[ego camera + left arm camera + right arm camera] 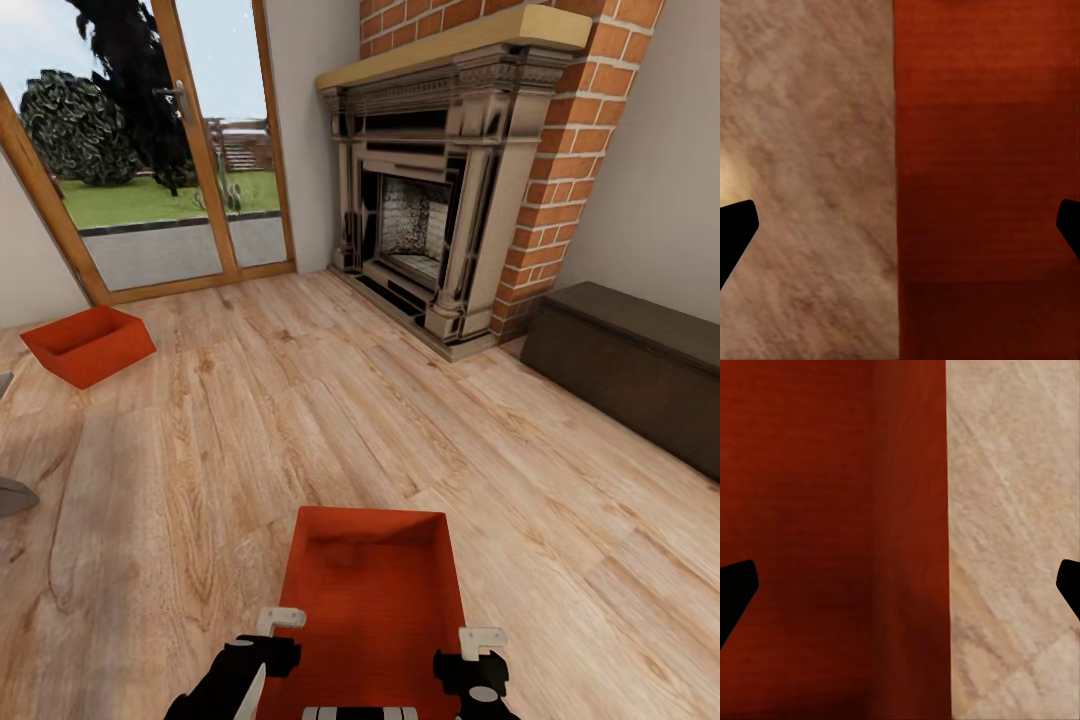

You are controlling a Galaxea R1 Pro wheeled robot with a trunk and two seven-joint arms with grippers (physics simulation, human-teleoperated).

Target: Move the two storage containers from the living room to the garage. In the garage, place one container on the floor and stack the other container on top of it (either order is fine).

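I am in the living room, on its light wood-plank floor. One orange-red storage container (372, 590) sits just in front of me, lidless and empty. My left gripper (285, 628) (900, 225) is open, its fingers straddling the container's left wall (975, 187). My right gripper (478, 642) (900, 585) is open in the same way over the right wall (832, 540). Neither gripper's fingers touch the walls. The second storage container (88, 343) stands apart at the far left, near the glass doors. The garage is out of view.
A red-brick fireplace (440, 210) with a pale grey surround stands ahead. A long dark brown chest (630, 360) lies along the right wall. Wood-framed glass doors (170, 150) fill the back left. A grey object (12, 495) pokes in at the left edge.
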